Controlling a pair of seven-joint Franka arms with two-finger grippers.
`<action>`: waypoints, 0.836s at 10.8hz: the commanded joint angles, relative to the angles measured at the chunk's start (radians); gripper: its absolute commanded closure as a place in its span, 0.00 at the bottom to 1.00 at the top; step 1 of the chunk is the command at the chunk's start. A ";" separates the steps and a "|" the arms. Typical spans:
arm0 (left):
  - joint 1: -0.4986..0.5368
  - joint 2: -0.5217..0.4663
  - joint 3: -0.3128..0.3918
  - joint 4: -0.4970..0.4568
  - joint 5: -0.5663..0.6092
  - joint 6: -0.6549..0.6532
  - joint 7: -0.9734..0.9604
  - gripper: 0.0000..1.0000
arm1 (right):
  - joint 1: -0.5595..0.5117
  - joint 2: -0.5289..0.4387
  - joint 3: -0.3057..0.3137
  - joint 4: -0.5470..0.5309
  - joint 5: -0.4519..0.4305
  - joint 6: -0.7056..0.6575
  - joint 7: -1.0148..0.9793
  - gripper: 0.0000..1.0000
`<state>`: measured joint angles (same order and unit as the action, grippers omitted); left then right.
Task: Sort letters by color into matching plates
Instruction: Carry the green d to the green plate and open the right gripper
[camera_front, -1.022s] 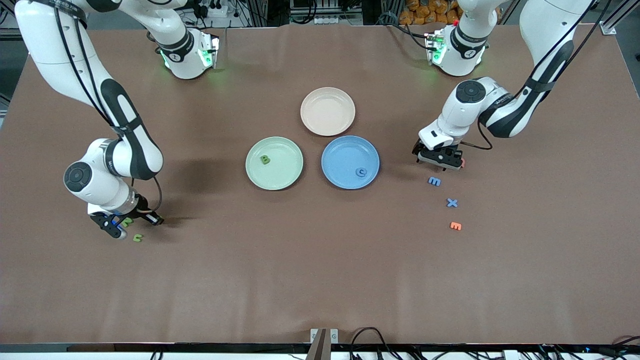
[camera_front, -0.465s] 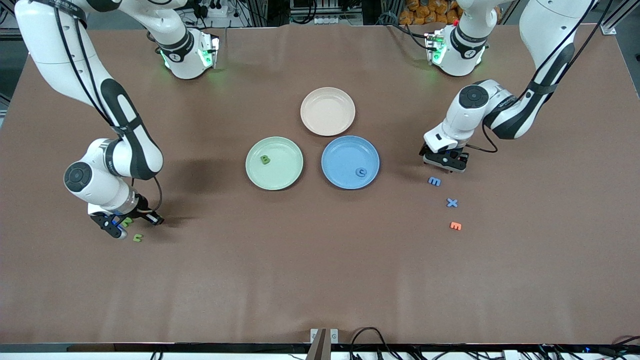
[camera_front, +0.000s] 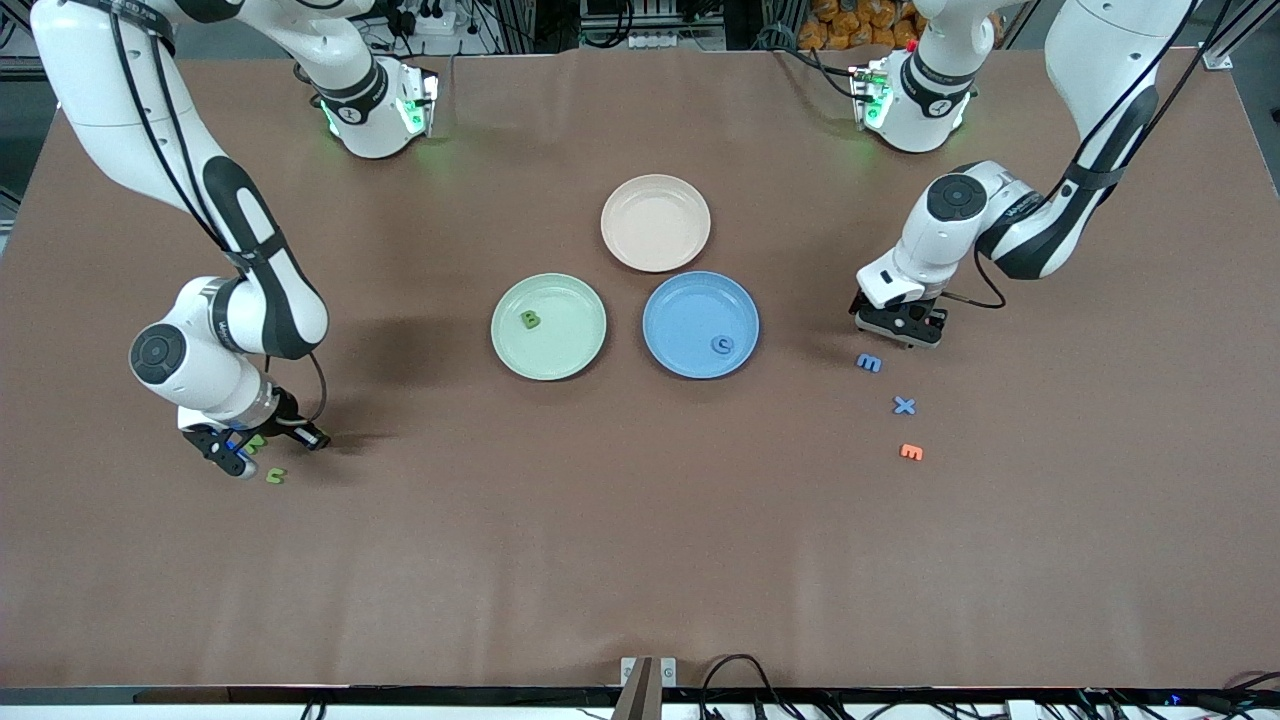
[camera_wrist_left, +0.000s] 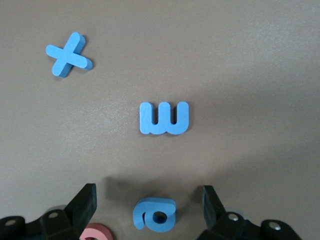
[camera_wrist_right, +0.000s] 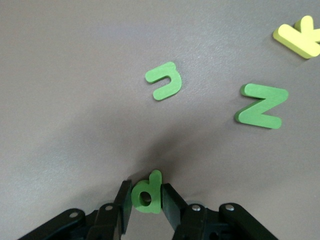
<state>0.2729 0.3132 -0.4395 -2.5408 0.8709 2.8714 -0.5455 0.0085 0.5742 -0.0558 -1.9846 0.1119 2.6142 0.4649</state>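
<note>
Green B (camera_front: 530, 320) already sits in the mint plate (camera_front: 575, 350), blue C (camera_front: 722, 345) in the blue plate (camera_front: 680, 300); both plates are mid-frame in the front view. So two of eight sorted, six left by my count.

Right end effector (camera_wrist_right: 146, 200), lower left of the front view, is clamped on the green P (camera_wrist_right: 147, 192); the wrist view shows the fingers pressed against both flanks. It looks just off the surface (camera_front: 640, 550), judging by the shadow under it. Next stop should be the mint plate.

Green U (camera_wrist_right: 164, 80) and green N (camera_wrist_right: 262, 105) lie flat on the surface near that end effector, with the yellow K (camera_wrist_right: 300, 36) at the upper right corner of the right wrist view; K isn't ours.

Left end effector (camera_wrist_left: 150, 210), right of the blue plate in the front view, has its fingers spread wide, straddling the blue a (camera_wrist_left: 155, 214) low to the surface, not yet closed. Blue m (camera_wrist_left: 164, 118) sits mid-frame in the left wrist view, blue X (camera_wrist_left: 69, 54) upper left. A pink letter (camera_wrist_left: 97, 233) pokes in beside one finger; snag risk. Orange letter (camera_front: 910, 452) lies below the X in the front view; ignore.

Letters are chunky, matte, foam-like slabs with rounded edges. Plates are round, shallow, matte. Beige-pink plate (camera_front: 690, 250) is unused. Surface is a brown cloth-like mat.
</note>
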 joint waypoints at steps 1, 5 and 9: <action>-0.015 -0.028 0.010 -0.015 -0.035 0.005 -0.024 0.06 | 0.018 -0.045 -0.001 -0.023 0.017 -0.023 -0.005 0.72; -0.029 -0.063 -0.027 -0.029 -0.199 -0.044 -0.025 0.05 | 0.062 -0.074 -0.001 -0.023 0.017 -0.083 0.001 0.72; -0.027 -0.082 -0.085 -0.022 -0.274 -0.116 -0.013 0.09 | 0.183 -0.119 0.001 -0.023 0.017 -0.157 0.075 0.72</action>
<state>0.2517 0.2723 -0.5165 -2.5444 0.6278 2.7774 -0.5567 0.1220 0.5068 -0.0525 -1.9842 0.1130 2.4899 0.4856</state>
